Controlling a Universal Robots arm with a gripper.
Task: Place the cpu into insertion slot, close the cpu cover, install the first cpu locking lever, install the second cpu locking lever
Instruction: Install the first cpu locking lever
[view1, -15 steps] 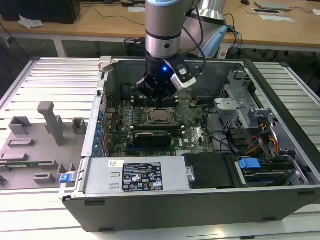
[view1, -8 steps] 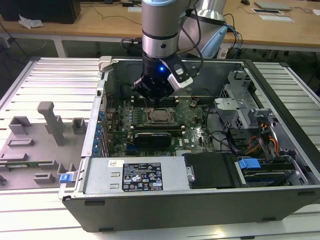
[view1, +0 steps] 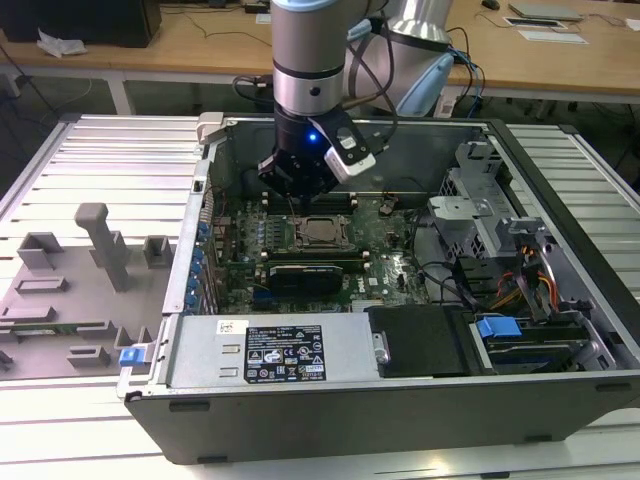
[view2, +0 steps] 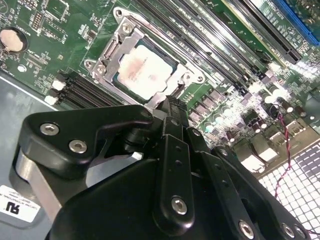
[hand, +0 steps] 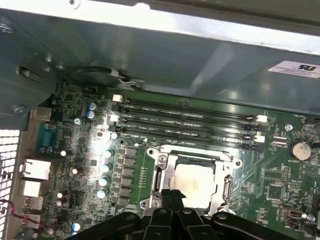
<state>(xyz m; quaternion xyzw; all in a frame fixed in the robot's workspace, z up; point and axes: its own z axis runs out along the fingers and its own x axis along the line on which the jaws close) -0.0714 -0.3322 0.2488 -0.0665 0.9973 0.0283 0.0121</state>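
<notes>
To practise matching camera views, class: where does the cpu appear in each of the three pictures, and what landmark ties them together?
Exterior view: the cpu lies inside the open computer case, close to the gripper.
Second wrist view: cpu just past the gripper's tip.
First wrist view: cpu just past the gripper's tip, near the long memory slots.
Shared landmark: the silvery cpu cover framing it.

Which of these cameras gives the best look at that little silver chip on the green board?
The second wrist view: the chip sits close and nearly whole in its metal frame. The first wrist view shows it too, but the gripper hides one edge. In the exterior view it is just a tiny grey square.
</notes>
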